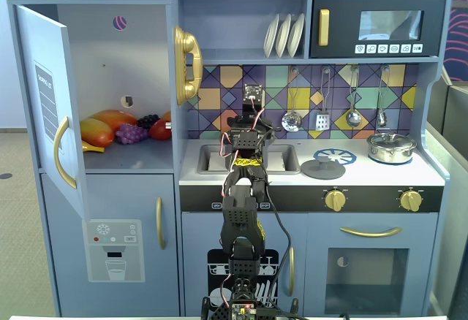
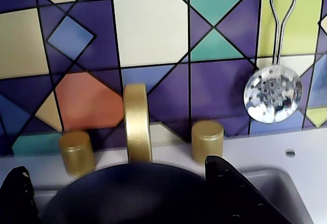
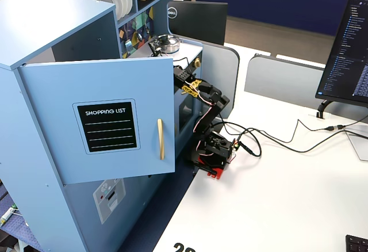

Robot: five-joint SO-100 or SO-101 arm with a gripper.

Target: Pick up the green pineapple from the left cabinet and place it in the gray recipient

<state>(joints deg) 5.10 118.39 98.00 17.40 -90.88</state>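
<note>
The left cabinet (image 1: 139,64) stands open, its blue door (image 1: 44,93) swung out to the left; the door also shows in a fixed view (image 3: 109,119). On its shelf lie an orange-yellow mango (image 1: 102,126), purple grapes (image 1: 131,134) and a red fruit. The green pineapple is in no view. My gripper (image 1: 248,126) hovers over the sink (image 1: 281,159), facing the gold faucet (image 2: 138,124). In the wrist view the gripper (image 2: 116,165) has its fingers (image 2: 240,193) wide apart. A dark, blurred round shape (image 2: 143,198) fills the space between them; I cannot tell whether it is the gray recipient.
A flat gray lid (image 1: 322,168) and a shiny silver lidded pot (image 1: 391,147) sit on the counter to the right of the sink. Utensils, among them a slotted spoon (image 2: 272,93), hang on the tiled backsplash. The arm's base (image 3: 215,148) stands on a white desk.
</note>
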